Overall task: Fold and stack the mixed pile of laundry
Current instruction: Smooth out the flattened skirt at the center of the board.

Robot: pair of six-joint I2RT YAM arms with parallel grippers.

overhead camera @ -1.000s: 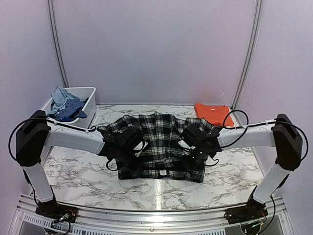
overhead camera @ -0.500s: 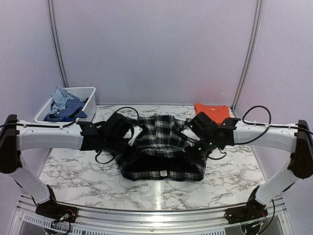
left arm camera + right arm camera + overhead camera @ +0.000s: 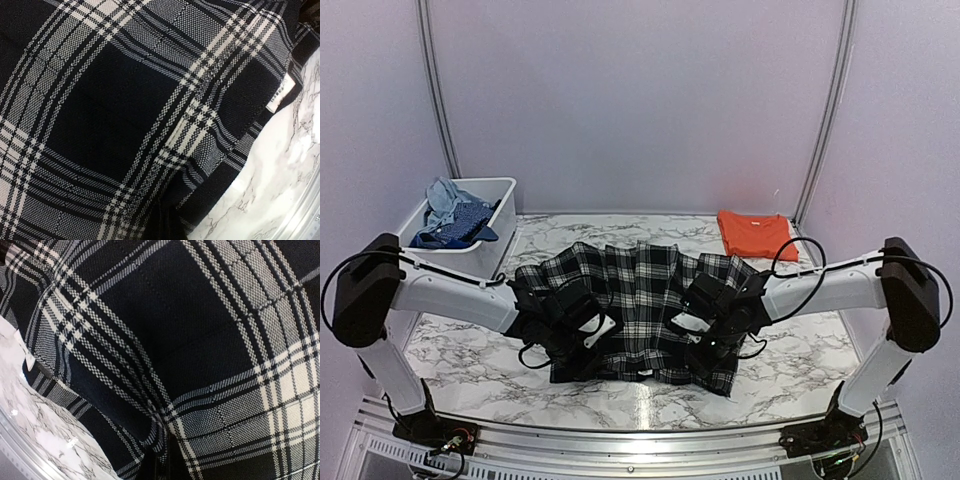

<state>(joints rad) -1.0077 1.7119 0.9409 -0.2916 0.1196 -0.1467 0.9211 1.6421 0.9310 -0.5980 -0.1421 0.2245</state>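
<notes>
Right of the white bin [image 3: 506,215], toward the near edge of the marble table [image 3: 790,360], the plaid cloth [image 3: 635,300] lies spread out, its near hem doubled under into a thick dark fold. It looks like soft, fairly light woven cotton: limp, quick to sag between two holds, and apt to drag and wrinkle on the smooth stone rather than slide flat. A small white label [image 3: 280,95] marks one edge. The best holds, I judge, are the two near corners, pinched through both layers so the fold travels as one.

The left gripper [image 3: 578,350] and right gripper [image 3: 705,350] sit at those corners, one on each side. Both are closed down tight. Their fingers are hidden, but in each wrist view the weave puckers toward the bottom middle, so each seems to pinch a bit of plaid.

Much farther right of the bin, at the back, the orange T-shirt [image 3: 755,232] lies flat and squared off, apparently already folded. Inside the bin a pale blue denim piece [image 3: 445,200] sits crumpled on darker cloth, not yet folded.
</notes>
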